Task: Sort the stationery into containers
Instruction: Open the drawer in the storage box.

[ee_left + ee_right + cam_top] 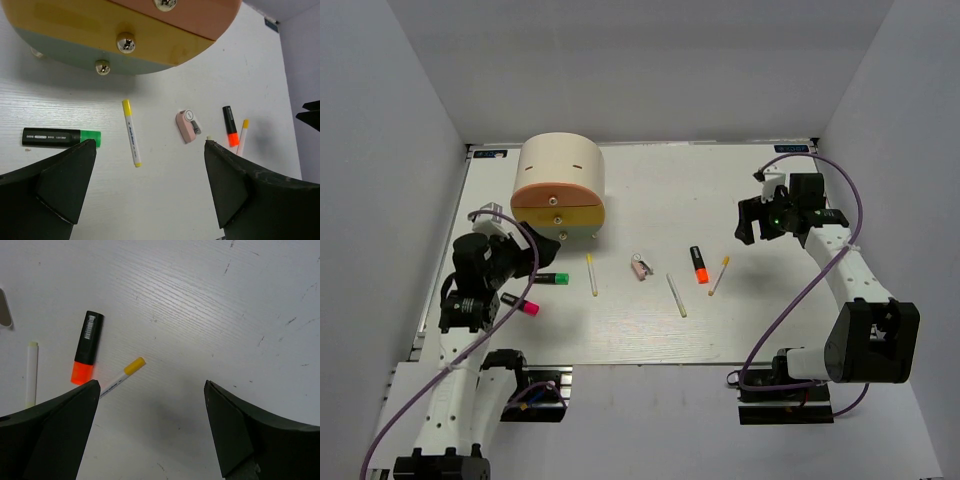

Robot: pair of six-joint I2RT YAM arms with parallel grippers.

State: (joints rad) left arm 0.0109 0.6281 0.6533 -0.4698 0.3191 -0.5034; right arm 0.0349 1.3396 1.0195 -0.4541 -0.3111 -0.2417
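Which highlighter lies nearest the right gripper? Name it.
The orange-ended highlighter, lying beside a yellow-capped stick on the right half. The green-ended highlighter and the pink-ended highlighter lie far off at the left, on the organiser's side.

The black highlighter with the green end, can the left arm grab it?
Probably yes: the left gripper hangs open near the black highlighter with the green end, nothing covering it.

White wood-grain counter (770, 320), plain pale grey walls (660, 60) on three sides, small blue label (790, 149) at far right corner, faint dark scuffs (290, 320) on the surface
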